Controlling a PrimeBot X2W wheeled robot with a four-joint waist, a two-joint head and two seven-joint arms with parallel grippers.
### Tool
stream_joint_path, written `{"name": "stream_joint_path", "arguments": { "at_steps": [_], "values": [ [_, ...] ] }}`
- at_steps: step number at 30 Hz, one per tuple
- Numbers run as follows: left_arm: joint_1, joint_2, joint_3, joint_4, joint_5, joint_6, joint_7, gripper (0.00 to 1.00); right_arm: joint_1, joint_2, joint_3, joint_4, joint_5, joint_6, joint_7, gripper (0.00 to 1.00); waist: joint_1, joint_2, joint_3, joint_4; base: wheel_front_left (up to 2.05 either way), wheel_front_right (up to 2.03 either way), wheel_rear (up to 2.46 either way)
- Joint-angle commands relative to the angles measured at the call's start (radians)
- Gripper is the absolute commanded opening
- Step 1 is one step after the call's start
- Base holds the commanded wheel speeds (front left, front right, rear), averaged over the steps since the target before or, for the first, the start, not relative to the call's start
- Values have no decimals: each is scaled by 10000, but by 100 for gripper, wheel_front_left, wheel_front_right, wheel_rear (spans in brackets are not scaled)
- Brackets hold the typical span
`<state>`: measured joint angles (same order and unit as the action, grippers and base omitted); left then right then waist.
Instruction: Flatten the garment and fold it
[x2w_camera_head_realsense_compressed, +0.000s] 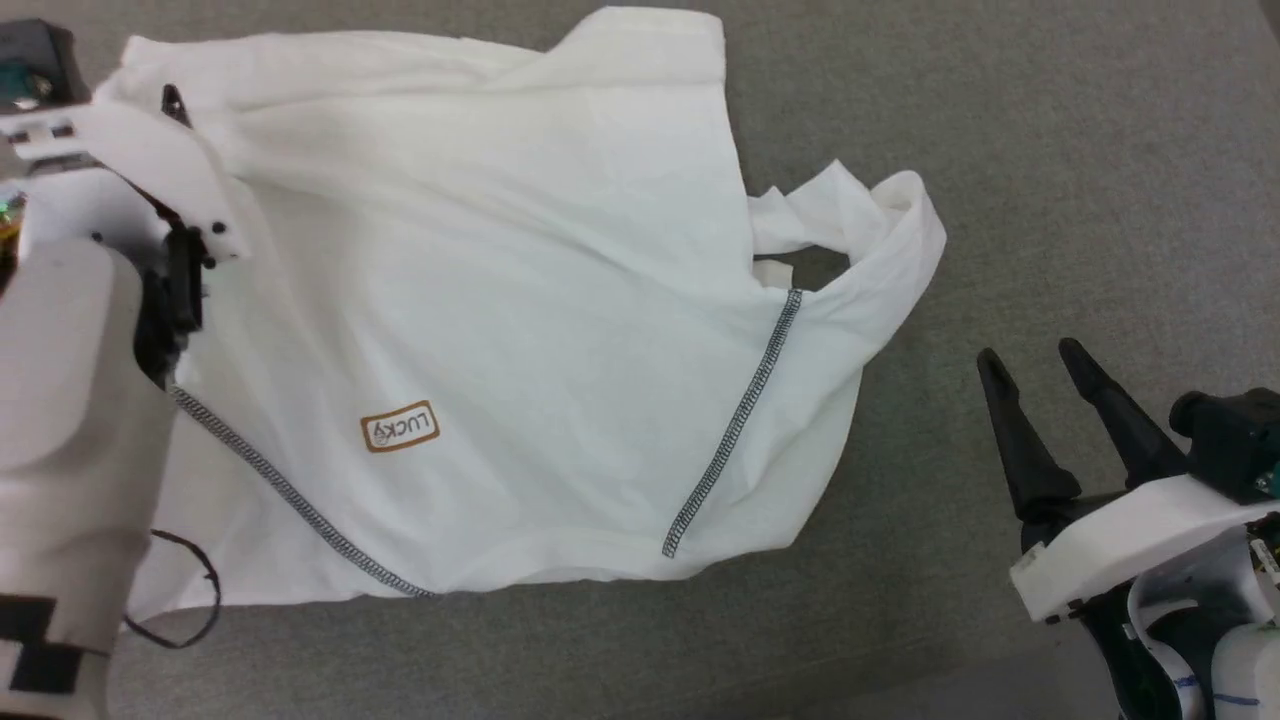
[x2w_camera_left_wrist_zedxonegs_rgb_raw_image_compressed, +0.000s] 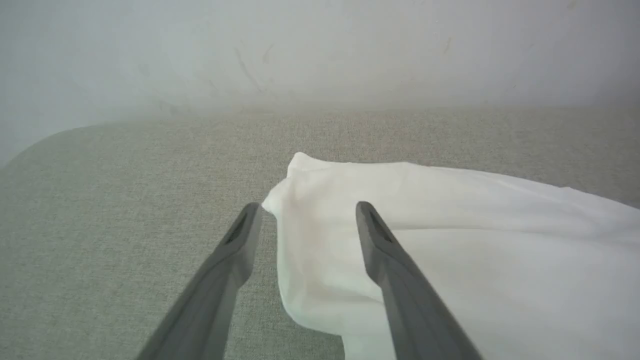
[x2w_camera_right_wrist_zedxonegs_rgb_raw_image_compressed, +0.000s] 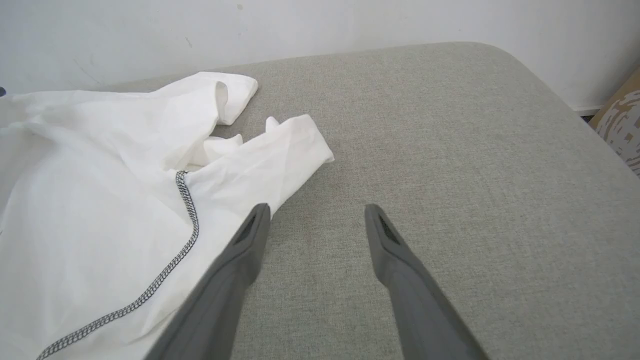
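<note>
One white shirt (x2w_camera_head_realsense_compressed: 520, 300) spread rumpled on grey cushion (x2w_camera_head_realsense_compressed: 1050, 150), left gripper (x2w_camera_left_wrist_zedxonegs_rgb_raw_image_compressed: 307, 210) open astride a shirt corner, right gripper (x2w_camera_head_realsense_compressed: 1028, 350) open beside bunched sleeve (x2w_camera_head_realsense_compressed: 860, 220), brown logo (x2w_camera_head_realsense_compressed: 400, 427) facing up

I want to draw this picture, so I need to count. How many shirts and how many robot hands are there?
Shirts: 1, the white shirt
Robot hands: 2, the left hand and the right hand, both open
Total: 3
</note>
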<state>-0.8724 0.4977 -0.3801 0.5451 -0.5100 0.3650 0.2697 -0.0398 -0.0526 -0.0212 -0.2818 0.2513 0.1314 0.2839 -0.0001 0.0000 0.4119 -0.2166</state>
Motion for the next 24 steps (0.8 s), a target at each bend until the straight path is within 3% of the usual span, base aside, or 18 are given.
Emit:
{"name": "stream_joint_path", "arguments": {
  "at_steps": [1, 8, 18, 24],
  "values": [
    [217, -18, 37, -96, -14, 70, -146, 100, -131, 24, 3, -53, -40, -7, 38, 100, 1, 0, -373, 313, 0, 0, 0],
    [2439, -82, 183, -2277, -62, 579, -1550, 100, -29, 24, -34, -136, -52, -7, 531, 100, 1, 0, -1311, 881, 0, 0, 0],
    [6277, 915, 442, -6902, 333, 2034, -1834, 100, 229, 24, -31, -131, -11, -7, 985, 100, 1, 0, -2231, 1235, 0, 0, 0],
    [7870, 1123, 923, -8334, 368, 2487, -2708, 100, 592, 19, 67, 225, -227, -7, 1693, 100, 1, 0, -2565, 1423, 0, 0, 0]
  ]
}}
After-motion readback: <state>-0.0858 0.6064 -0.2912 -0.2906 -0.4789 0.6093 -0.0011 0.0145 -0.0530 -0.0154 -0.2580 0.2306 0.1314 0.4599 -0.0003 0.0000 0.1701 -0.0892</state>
